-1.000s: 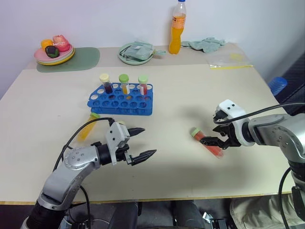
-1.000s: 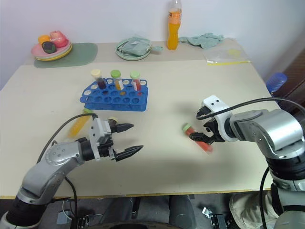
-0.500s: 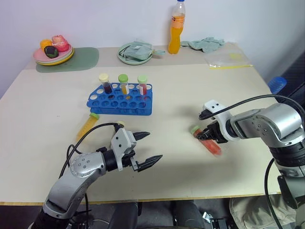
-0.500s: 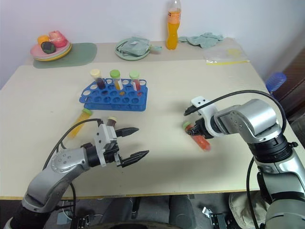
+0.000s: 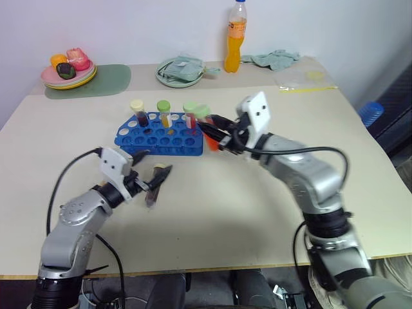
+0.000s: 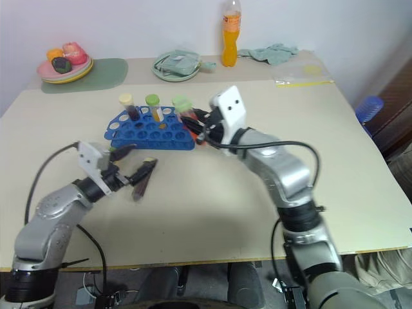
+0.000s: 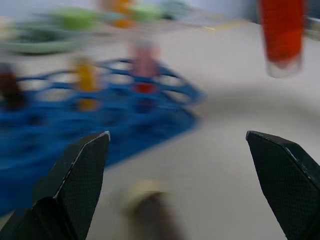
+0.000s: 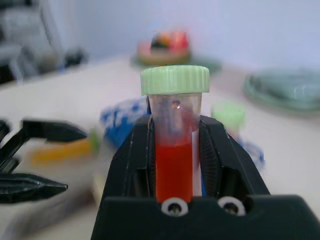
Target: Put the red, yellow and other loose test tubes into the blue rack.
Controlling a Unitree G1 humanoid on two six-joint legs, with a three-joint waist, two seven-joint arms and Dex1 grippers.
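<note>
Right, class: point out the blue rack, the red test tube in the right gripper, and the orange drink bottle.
blue rack (image 5: 161, 143), left eye view, on its front wall.
red test tube (image 8: 173, 170), right wrist view, on the red liquid between the fingers.
orange drink bottle (image 5: 235, 45), left eye view, on its orange body.

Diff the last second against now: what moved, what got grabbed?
The right gripper closed on the red tube, lifted it off the table and carried it left to the blue rack's right end. The left gripper, fingers open, swung left toward the dark tube on the table. Rack, its three standing tubes and the back-of-table items stayed put.
</note>
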